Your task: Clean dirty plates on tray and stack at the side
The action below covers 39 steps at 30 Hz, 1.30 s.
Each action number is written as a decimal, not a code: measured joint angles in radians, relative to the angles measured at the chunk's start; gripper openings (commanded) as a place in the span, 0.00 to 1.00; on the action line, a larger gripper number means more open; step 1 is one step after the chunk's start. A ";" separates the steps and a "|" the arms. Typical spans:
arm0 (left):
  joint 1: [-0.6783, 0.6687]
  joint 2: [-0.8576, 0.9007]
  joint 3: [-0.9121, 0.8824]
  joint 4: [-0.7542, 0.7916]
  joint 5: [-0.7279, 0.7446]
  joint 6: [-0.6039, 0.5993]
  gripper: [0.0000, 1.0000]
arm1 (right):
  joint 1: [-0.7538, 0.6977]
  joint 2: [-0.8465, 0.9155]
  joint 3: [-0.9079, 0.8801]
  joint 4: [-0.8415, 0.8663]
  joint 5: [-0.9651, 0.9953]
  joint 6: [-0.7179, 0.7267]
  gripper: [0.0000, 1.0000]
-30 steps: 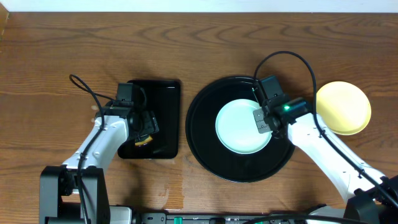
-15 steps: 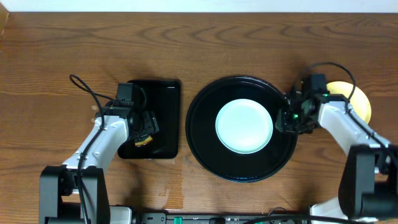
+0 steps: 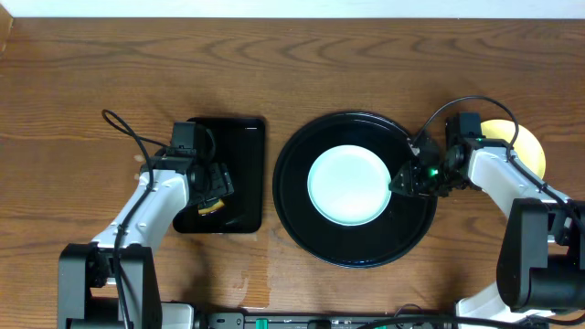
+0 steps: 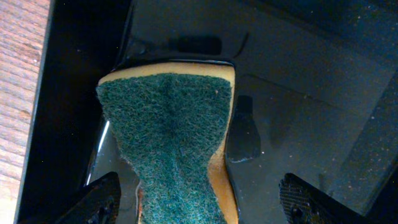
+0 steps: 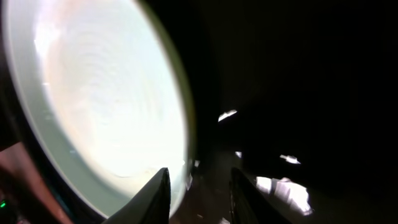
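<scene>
Overhead, round tray (image 3: 285, 196): sits right of the middle of the table (image 3: 91, 73); every place below is given from it.
Overhead, mint plate (image 3: 347, 185): lies flat inside the round tray, slightly left of its centre, with dark floor showing all round it.
Overhead, yellow plate (image 3: 528, 155): on the table off the round tray's right edge, clear of the rim and partly under the right arm. I judge this to be the stacking spot.
Overhead, right gripper (image 3: 402, 180): over the round tray's right half, at the mint plate's right edge and pointing left. This is by far the nearer arm.
Overhead, left gripper (image 3: 212, 187): well off the round tray's left side, over the small oblong tray (image 3: 239, 151).
Overhead, room: there is open table beyond the round tray's far and near edges. Its right side is crowded by the arm and the yellow plate.
Left wrist, left gripper (image 4: 202, 199): fingers spread wide, one on each side of the sponge (image 4: 168, 137), not squeezing it.
Left wrist, sponge: green face up, with its long axis running straight ahead from the fingers.
Right wrist, right gripper (image 5: 198, 190): fingers partly apart, pinching nothing.
Right wrist, mint plate (image 5: 99, 93): fills the picture's left. Its edge passes just beside the finger on that side, at the mouth of the gap.
Next move, my guess: the plate is round, so no axis matters. The rim has to sit squarely between the fingers before they close.
</scene>
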 measured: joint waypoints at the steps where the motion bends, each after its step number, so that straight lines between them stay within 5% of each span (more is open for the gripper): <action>1: 0.000 0.000 0.000 0.000 0.000 0.000 0.82 | 0.000 0.000 0.000 0.001 -0.011 -0.004 0.33; 12: 0.000 0.000 0.000 0.000 0.000 0.000 0.82 | 0.063 0.010 -0.001 0.071 0.044 0.020 0.33; 17: 0.000 0.000 0.000 0.000 0.000 0.000 0.82 | 0.115 0.024 -0.022 0.149 0.088 0.079 0.12; 22: 0.000 0.000 0.000 0.000 0.000 0.000 0.82 | 0.120 0.026 -0.025 0.157 0.119 0.127 0.01; 33: 0.000 0.000 0.000 0.000 0.000 0.000 0.83 | 0.132 -0.135 -0.019 0.133 0.189 0.141 0.01; 39: 0.000 0.000 0.000 0.000 0.000 0.000 0.82 | 0.190 -0.343 -0.004 0.080 0.433 0.142 0.01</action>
